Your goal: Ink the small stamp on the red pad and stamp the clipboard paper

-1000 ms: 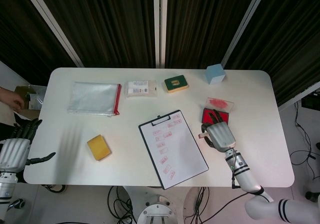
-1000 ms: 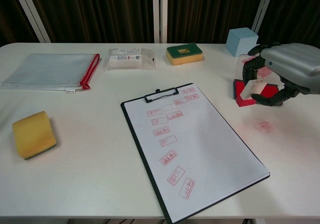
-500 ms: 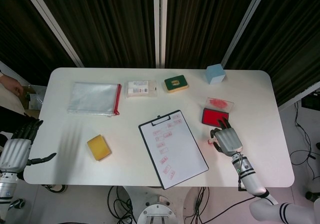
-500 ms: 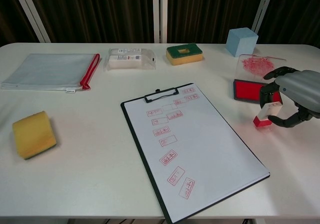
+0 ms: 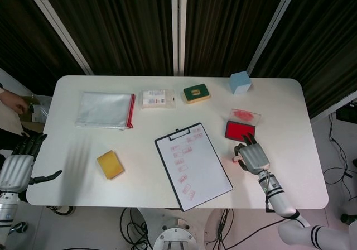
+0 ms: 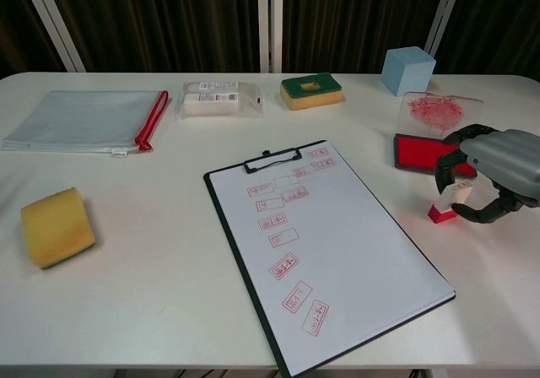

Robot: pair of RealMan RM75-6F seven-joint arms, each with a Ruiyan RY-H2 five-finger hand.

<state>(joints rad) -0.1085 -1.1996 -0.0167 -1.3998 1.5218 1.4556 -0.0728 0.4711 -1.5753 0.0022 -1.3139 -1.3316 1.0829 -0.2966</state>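
The small stamp [image 6: 447, 202] has a white body and a red base; it stands on the table just right of the clipboard [image 6: 325, 251], in front of the red pad [image 6: 422, 153]. My right hand [image 6: 498, 171] curls around the stamp and holds it between thumb and fingers. From the head view, the right hand [image 5: 254, 156] covers most of the stamp [image 5: 234, 159], near the red pad [image 5: 240, 129]. Several red prints mark the clipboard paper [image 5: 192, 165]. My left hand [image 5: 17, 169] hangs off the table's left edge, fingers apart, holding nothing.
The pad's clear lid [image 6: 437, 108] lies behind the pad, and a blue cube [image 6: 407, 70] stands further back. A green sponge [image 6: 310, 89], a packet [image 6: 219, 98] and a zip pouch [image 6: 84, 121] line the far side. A yellow sponge [image 6: 56, 224] sits front left.
My right hand carried the stamp from above the red pad toward the front and down. The stamp now stands on the table beside the clipboard. The left hand stayed put.
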